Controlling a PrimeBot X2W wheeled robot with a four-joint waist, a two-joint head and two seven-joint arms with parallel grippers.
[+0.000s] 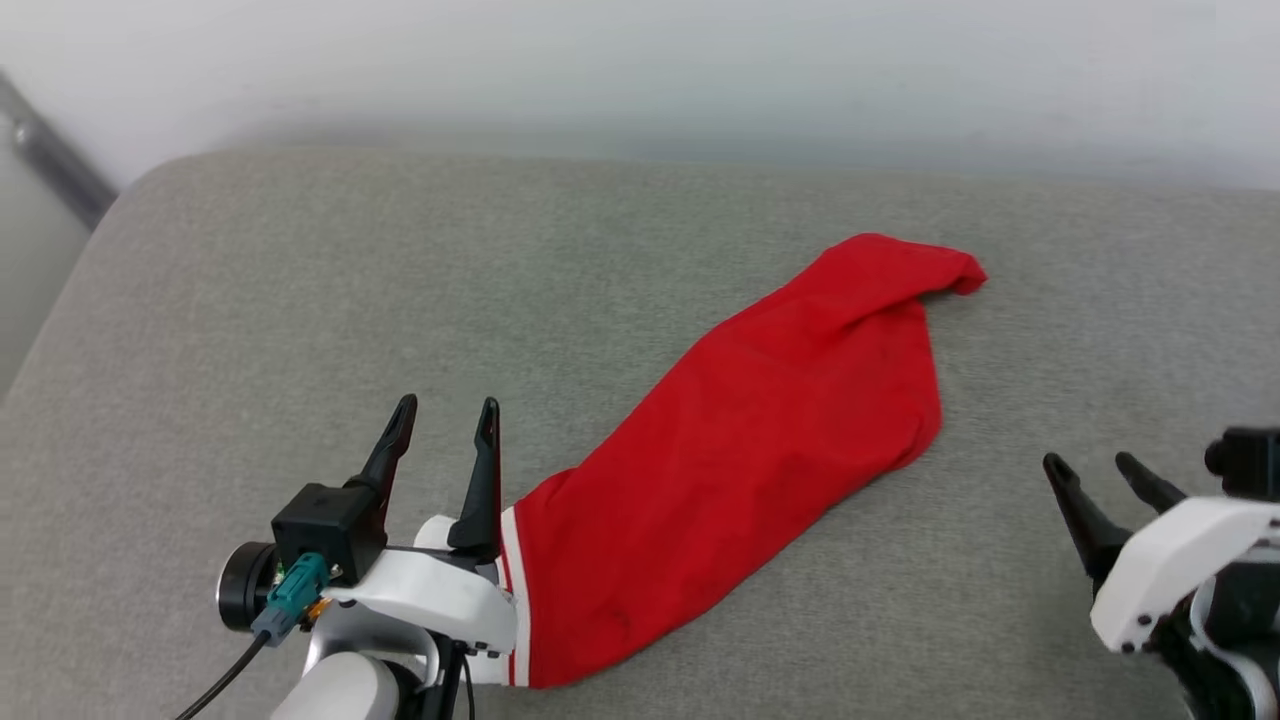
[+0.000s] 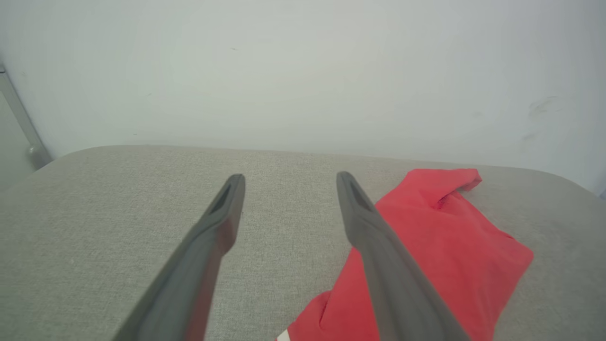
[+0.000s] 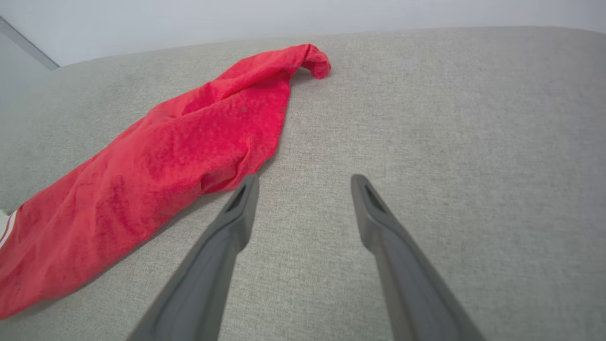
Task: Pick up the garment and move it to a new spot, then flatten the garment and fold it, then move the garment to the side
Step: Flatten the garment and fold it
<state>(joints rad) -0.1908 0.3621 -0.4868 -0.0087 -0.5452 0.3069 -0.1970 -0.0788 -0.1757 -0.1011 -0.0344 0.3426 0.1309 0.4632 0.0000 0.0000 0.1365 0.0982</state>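
Garment [image 1: 740, 440] is being seen lying unheld as a long crumpled strip, from lower centre to upper right of the head view, on the grey cushion [image 1: 300, 280]. Flattening, folding and setting aside are being judged as not yet done. Left pincer [image 1: 445, 410] and right pincer [image 1: 1088, 462] are being held apart, empty. Any lettering is being hidden by the folds, and the striped end is being partly covered by the left wrist.

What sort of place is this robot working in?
Probably an indoor, home-like room: a padded surface in grey woven fabric, round-cornered like a sofa seat or mattress, against a plain pale wall, with a crumpled red cloth garment lying on it.
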